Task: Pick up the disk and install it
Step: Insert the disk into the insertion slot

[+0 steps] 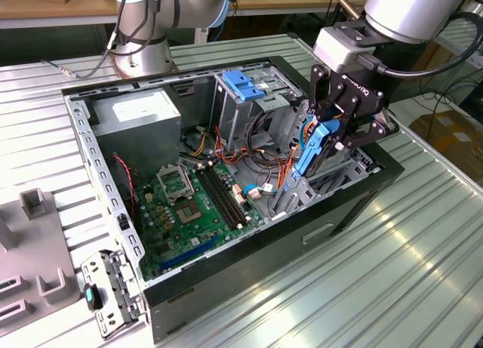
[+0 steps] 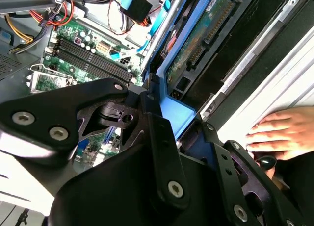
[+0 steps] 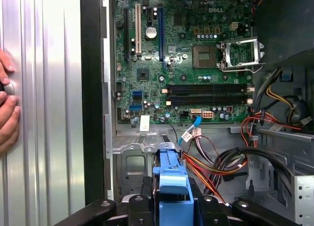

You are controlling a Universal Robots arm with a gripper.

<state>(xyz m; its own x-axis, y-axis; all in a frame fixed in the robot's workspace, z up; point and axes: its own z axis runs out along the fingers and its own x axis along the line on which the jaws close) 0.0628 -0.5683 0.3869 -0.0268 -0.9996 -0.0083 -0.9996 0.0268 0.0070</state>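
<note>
1. The disk (image 1: 308, 158) stands on edge, clamped in the tool (image 1: 336, 140), just over the computer case's (image 1: 249, 265) drive bay beneath the tool.
2. I judge a straight descent best, with the blue rails square to the bay walls.
3. The cables (image 3: 216, 169) beside the tool could snag; a hand (image 2: 282, 133) rests on the table (image 1: 392, 287) beyond.

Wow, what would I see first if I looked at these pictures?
The black gripper is clamped on the disk with blue rails, held on edge over the open computer case at the exterior view's right. The green motherboard lies on the case's floor. In the first wrist view, a person's hand rests on the ribbed table beside the case.
</note>
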